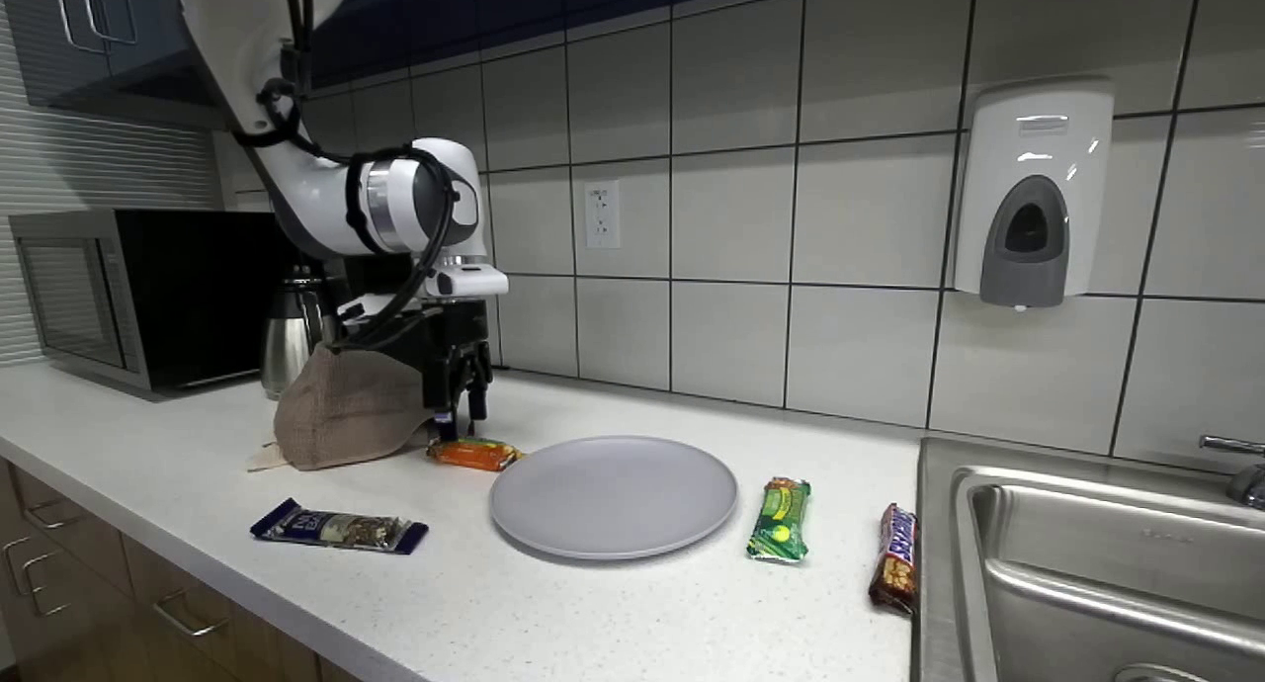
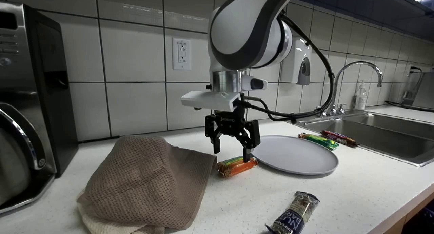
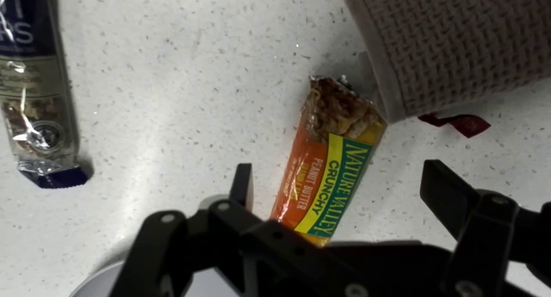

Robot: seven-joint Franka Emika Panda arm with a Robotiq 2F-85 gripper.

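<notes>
My gripper (image 3: 341,186) is open and points down, low over an orange Nature Valley bar (image 3: 320,172). The fingers stand on either side of the bar, which lies slantwise, closer to the left finger in the wrist view. The bar's near end is hidden behind the gripper. In both exterior views the gripper (image 1: 463,421) (image 2: 232,152) is above the orange bar (image 1: 474,455) (image 2: 234,167); whether a fingertip touches it I cannot tell. The bar lies between a brown towel (image 2: 142,179) and a grey plate (image 2: 295,156). A towel corner touches or nearly touches its far end.
A dark blue nut bar (image 1: 341,530) lies near the counter's front edge. A green bar (image 1: 781,520) and a Snickers bar (image 1: 897,554) lie between the plate and the sink (image 1: 973,573). A red scrap (image 3: 467,124) pokes from under the towel. A microwave (image 1: 198,287) and steel carafe (image 1: 287,341) stand behind.
</notes>
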